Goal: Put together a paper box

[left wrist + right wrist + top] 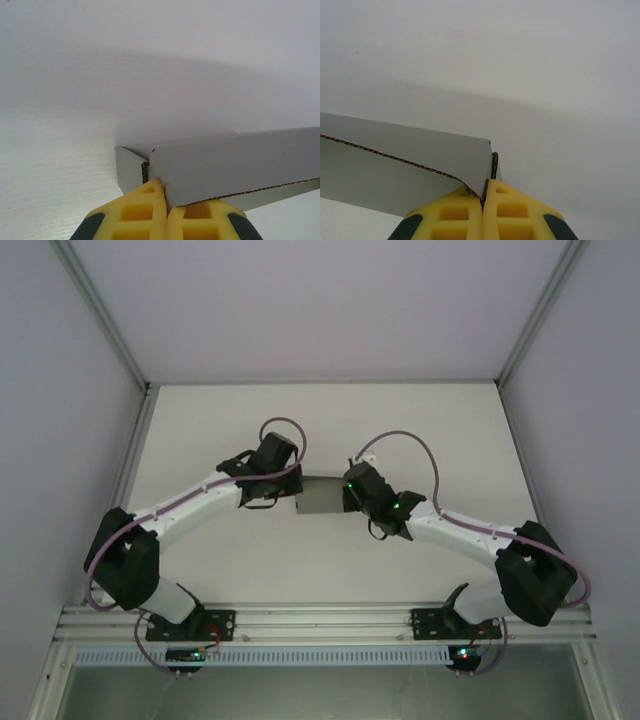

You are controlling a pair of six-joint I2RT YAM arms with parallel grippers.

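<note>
We see one paper box [320, 496], plain grey card with a corrugated edge, held up above the middle of the white table [320, 430] directly between the two arms. It looks partly formed: a long side wall stands up and folded layers meet at each end. The left gripper [166, 196] has its two yellow fingers pressed together on the card at one end corner. The right gripper [483, 194] has its own two yellow fingers pinched the same way on the folded layers at the opposite end. So both sets of jaws are narrow and each holds the box wall. We judge the main risk to be that the two arms work against each other. If they pull apart, the thin card could tear or a fold could spring open, and if they push inward the long wall could buckle. Each grip catches only a small bite of card at the fingertips, so the box could also slip free and drop flat. We count one box, two grippers, two arms and one table.
</note>
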